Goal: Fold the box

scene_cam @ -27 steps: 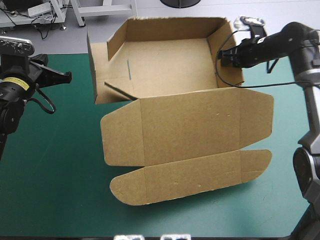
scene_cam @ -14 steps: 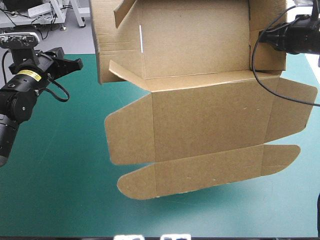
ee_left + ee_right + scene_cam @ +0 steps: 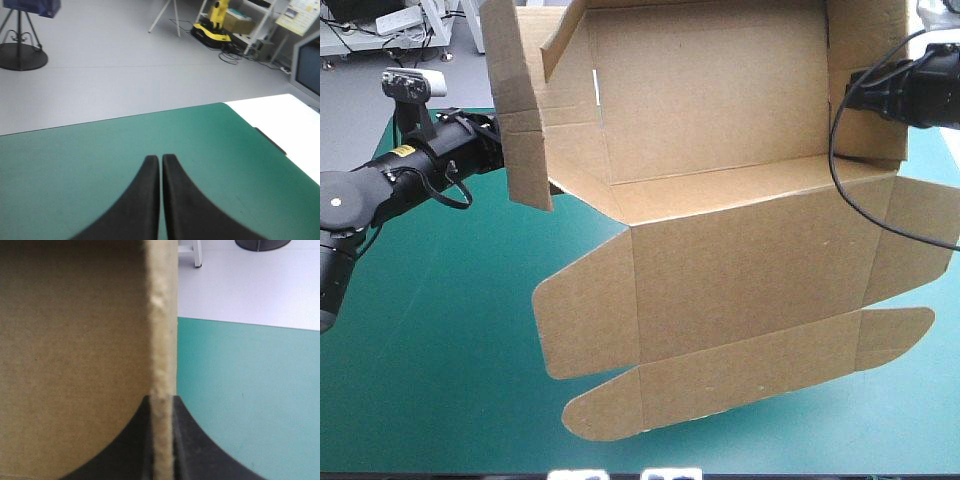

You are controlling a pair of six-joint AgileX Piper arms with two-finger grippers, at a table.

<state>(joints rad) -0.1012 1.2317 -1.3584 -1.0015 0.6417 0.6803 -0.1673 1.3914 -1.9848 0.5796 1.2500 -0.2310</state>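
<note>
The brown box (image 3: 720, 230) hangs lifted and tilted above the teal-green table (image 3: 430, 380), its walls raised at the back and its lid panels drooping toward the front. My right gripper (image 3: 855, 95) is shut on the box's right wall, whose board edge (image 3: 162, 320) stands pinched between the fingers (image 3: 187, 440) in the right wrist view. My left gripper (image 3: 498, 148) reaches up to the box's left wall (image 3: 520, 120), and its tips are hidden behind that wall. The left wrist view shows the left gripper (image 3: 160, 159) shut and holding nothing, with only table cover ahead.
Bare teal-green cover (image 3: 100, 145) lies ahead of the left gripper up to the table's edge. The lowest lid flap (image 3: 720, 385) hangs close over the front part of the table.
The right gripper has raised the box higher and tilted it toward the front. The left arm has swung right, from well clear of the box to its left wall.
</note>
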